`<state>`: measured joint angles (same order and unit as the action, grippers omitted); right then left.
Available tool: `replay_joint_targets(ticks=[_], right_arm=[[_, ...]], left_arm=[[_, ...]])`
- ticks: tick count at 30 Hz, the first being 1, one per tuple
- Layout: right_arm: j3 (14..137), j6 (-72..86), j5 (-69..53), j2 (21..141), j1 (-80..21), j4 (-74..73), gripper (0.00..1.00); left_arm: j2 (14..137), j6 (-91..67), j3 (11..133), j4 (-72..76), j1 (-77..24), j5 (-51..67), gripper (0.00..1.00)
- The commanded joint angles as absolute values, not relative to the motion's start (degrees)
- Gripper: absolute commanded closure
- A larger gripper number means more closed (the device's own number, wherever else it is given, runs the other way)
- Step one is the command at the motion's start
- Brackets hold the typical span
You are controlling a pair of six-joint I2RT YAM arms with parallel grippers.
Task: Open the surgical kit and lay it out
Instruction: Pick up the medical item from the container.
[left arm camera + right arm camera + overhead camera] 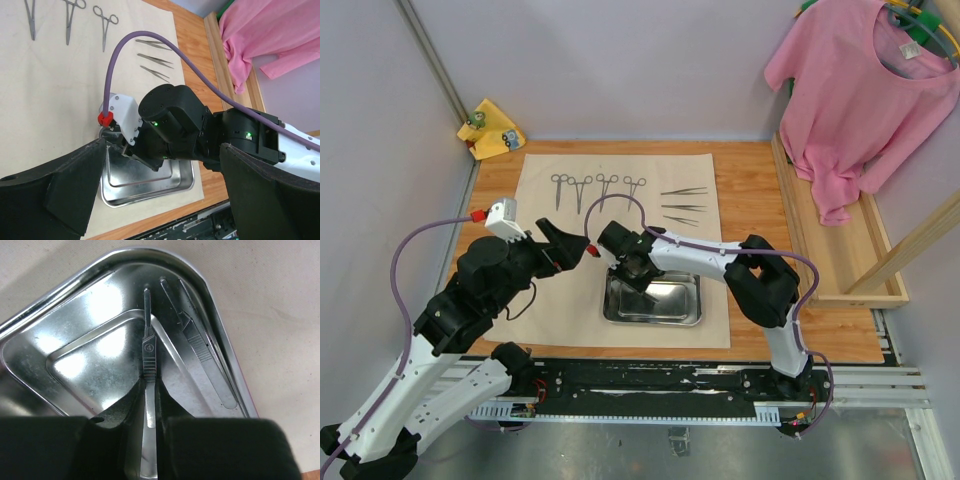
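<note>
Cloth wrap (pixel 550 290) lay flat on worktop (pixel 750 190). On its far half: four forceps (pixel 598 188) in a row, left; tweezers (pixel 682 205), right. On its near half: tray (pixel 670 319), holding slim handle (pixel 149 355) and, beside it, a further slim handle.

Right hand (pixel 149 407): two black fingers (pixel 220 450) fill the bottom of the view, drawn in close against both sides of a slim handle
Slim handle (pixel 149 355): flat steel, ribbed grip, a circled 4 stamped on it, narrow end pointing away from the hand, lying on the tray floor
Second handle: steel, ribbed in the middle, lying just beside the slim handle, along the tray's right wall
Steel tray (pixel 90 295): shiny, rounded corner at the top, bright reflections on its floor
Beige cloth (pixel 270 315): lies under the tray and shows all round its rim
</note>
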<state>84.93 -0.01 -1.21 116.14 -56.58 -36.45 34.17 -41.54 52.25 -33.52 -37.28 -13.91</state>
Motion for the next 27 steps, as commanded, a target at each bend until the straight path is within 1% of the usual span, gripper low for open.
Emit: replay_joint_targets(ticks=[1,7,21,27], right_arm=[[82.6,-0.9,1.3,116.6,-56.8,-36.8,0.93],[82.9,-1.1,0.6,115.6,-56.9,-37.3,0.94],[83.8,-1.4,1.1,113.8,-57.6,-39.2,0.95],[84.8,-1.6,0.9,110.8,-57.6,-40.2,0.95]], left_arm=[[33.3,-40.6,53.0,-33.0,-37.5,-15.1,0.01],[33.3,-40.7,52.7,-33.0,-37.5,-14.9,0.01],[33.3,-40.8,52.6,-32.8,-37.5,-14.9,0.01],[33.4,-40.9,52.6,-32.6,-37.5,-14.8,0.01]])
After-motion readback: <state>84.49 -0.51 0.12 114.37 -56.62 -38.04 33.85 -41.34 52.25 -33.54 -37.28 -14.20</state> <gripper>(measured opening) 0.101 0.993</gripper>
